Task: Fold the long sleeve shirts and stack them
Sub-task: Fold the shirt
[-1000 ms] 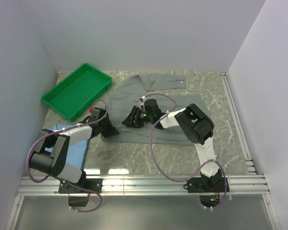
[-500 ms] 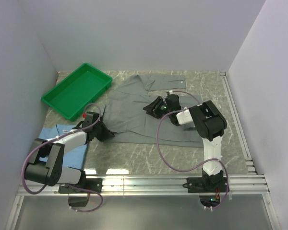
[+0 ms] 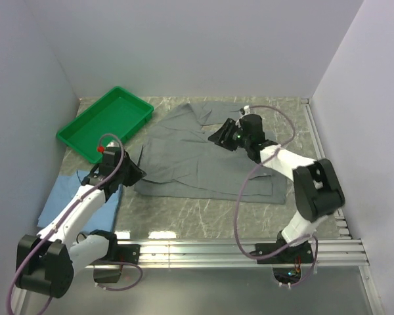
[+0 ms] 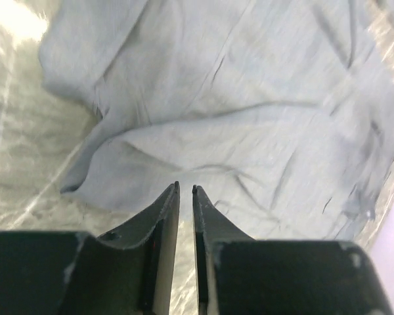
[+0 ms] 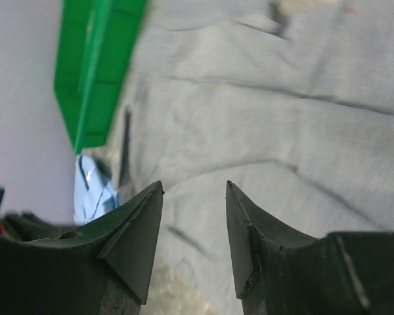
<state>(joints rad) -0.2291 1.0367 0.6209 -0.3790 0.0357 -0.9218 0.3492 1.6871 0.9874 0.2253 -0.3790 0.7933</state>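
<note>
Now, starting at the far left, the green tray (image 3: 108,123) sits by the wall and takes no part in this. Just nearer, the light blue shirt (image 3: 52,200) lies flat at the table's left edge under the left arm, not yet folded.

The left gripper (image 3: 132,172) has drawn back over the last second. It was at the near left edge of the grey shirt (image 3: 197,164), and it still hangs there. In its own wrist view the gripper (image 4: 185,189) shows its fingers drawn almost together, with only a thin slit between them and no cloth in it.

The grey shirt lies spread across the middle of the table, one sleeve reaching toward the back wall. It looks flat rather than folded, though its left edge is rumpled (the left wrist view shows a soft ridge there).

The right gripper (image 3: 218,136) has left the centre and swung out toward the far side, above the upper part of the shirt near the sleeve. From the wrist its fingers (image 5: 138,230) stand well apart and hold nothing.

Both arms have let go and moved apart, so I judge a smoothing pass is over and the first fold is still to come.
</note>
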